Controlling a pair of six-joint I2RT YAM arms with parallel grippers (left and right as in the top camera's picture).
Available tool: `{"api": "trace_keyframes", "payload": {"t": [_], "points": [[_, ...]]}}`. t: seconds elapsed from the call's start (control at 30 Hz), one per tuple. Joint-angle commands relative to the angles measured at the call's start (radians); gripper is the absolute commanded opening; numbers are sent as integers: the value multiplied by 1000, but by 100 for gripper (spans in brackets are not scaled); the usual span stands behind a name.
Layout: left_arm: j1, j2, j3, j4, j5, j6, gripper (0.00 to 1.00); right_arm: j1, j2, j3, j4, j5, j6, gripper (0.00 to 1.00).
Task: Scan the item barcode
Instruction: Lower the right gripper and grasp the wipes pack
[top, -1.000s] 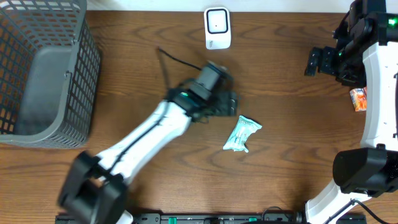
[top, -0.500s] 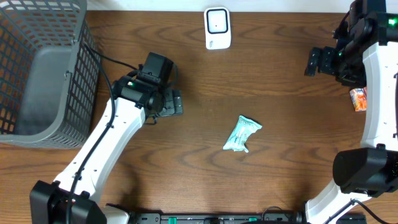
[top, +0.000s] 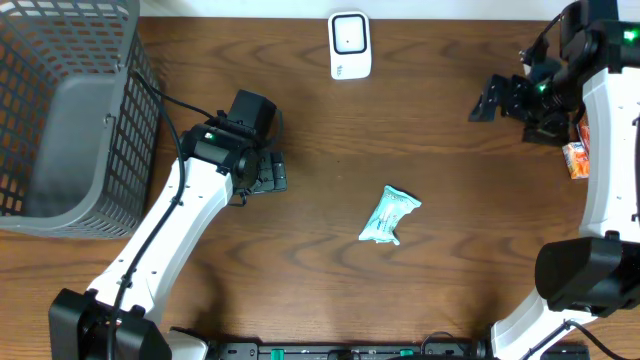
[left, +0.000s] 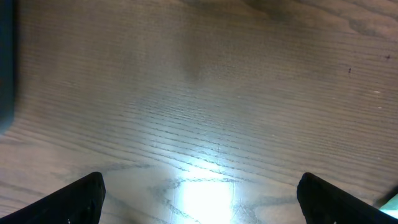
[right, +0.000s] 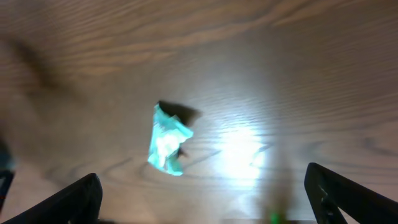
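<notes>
The item, a crumpled teal packet (top: 388, 215), lies alone on the wooden table right of centre; the right wrist view shows this packet (right: 166, 140) ahead of the open jaws. The white barcode scanner (top: 349, 45) stands at the table's far edge. My left gripper (top: 270, 171) hangs open over bare wood, well left of the packet. In its own view the left gripper (left: 200, 204) holds nothing. My right gripper (top: 492, 100) hovers at the far right, open and empty, and its own view shows that gripper (right: 208, 204) above the table.
A grey wire basket (top: 70, 110) fills the left end of the table. A small orange packet (top: 575, 158) lies at the right edge beside the right arm. Bare wood surrounds the teal packet.
The left arm has swung from beside the teal packet back to the left. The packet has not moved. The right gripper has shifted slightly left.
</notes>
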Motion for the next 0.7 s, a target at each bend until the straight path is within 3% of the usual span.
{"api": "trace_keyframes", "payload": {"t": [0.0, 0.23, 0.53, 0.67], "points": [[2, 4, -8, -1, -24, 13, 98, 40, 6, -44, -14, -68, -65, 99], [2, 4, -8, -1, -24, 13, 98, 150, 6, -286, 22, -99, -73, 99], [2, 4, -8, -1, -24, 13, 98, 317, 6, -607, 255, -228, -42, 96], [2, 4, -8, -1, -24, 13, 98, 363, 6, -682, 341, -225, -13, 75]]}}
